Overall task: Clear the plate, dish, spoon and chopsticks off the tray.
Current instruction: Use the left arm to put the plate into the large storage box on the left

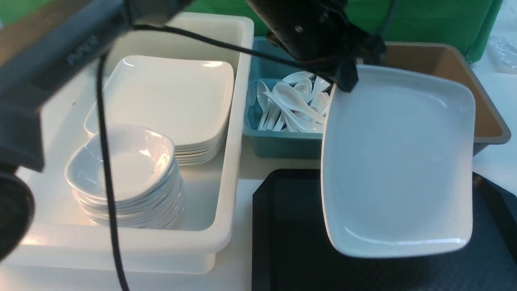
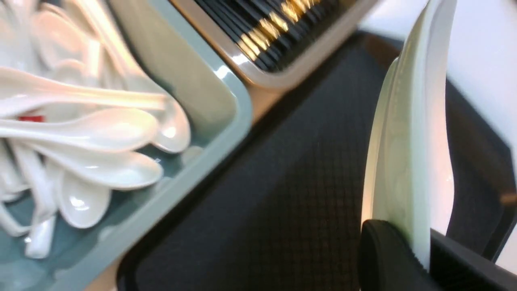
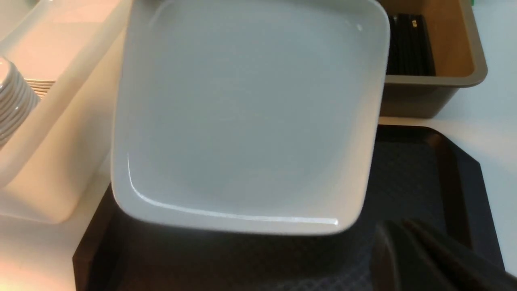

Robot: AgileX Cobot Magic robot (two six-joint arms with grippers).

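White plate (image 1: pixel 398 161) hangs above the tray (image 1: pixel 282 242), rim pinched by the left end effector (image 1: pixel 346 79); right end effector (image 3: pixel 394 236) shut, empty. Next: carry it toward ten o'clock onto the stacked plates (image 1: pixel 169 101).

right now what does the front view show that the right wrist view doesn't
Front only: spoons in the blue tub, and the left gripper clamped on a corner of the plate. Right wrist only: chopsticks in the brown tub, and the shut right gripper. Both: the plate held over the tray, and the white tub.
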